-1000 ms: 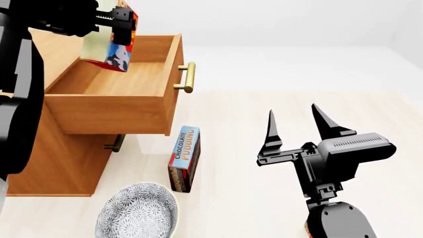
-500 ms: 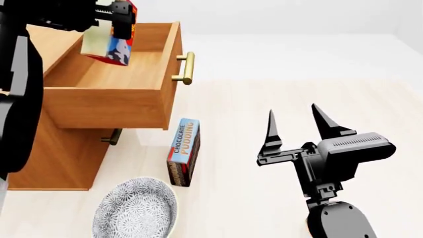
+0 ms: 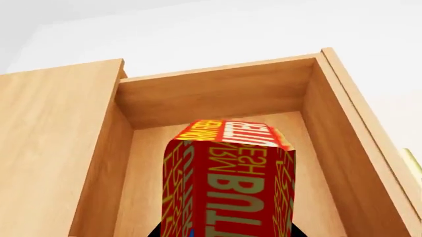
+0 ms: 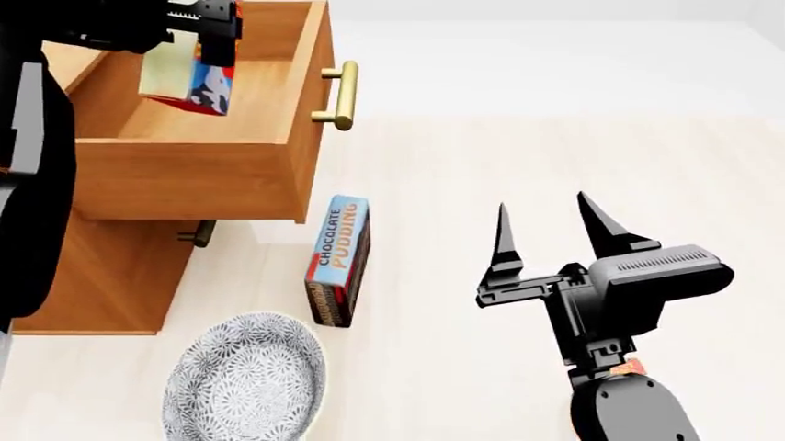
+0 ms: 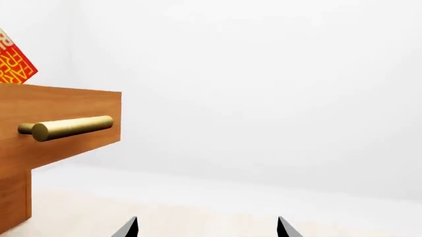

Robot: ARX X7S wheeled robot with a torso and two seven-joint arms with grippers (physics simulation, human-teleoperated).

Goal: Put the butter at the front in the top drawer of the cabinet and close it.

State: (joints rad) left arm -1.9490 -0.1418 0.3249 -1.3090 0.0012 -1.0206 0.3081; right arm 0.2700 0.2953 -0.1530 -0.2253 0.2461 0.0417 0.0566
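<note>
Above the pulled-out honey-wood top drawer (image 4: 197, 175), red rectangular butter carton (image 4: 184, 78) clenched by left claw (image 4: 211, 32), long axis pointing down into it.

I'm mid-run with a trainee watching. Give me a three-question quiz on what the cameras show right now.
1. True or false: the top drawer stands open.
2. Which of these does the left gripper hold? A) the chocolate pudding box B) the butter C) the patterned bowl
3. Fill in: the right gripper has its fingers spread and holds ____.

Key
1. True: its wooden inside shows in the left wrist view, with the brass handle pulled out away from the cabinet.
2. B: the red carton hangs over the drawer's inside.
3. Nothing.
</note>
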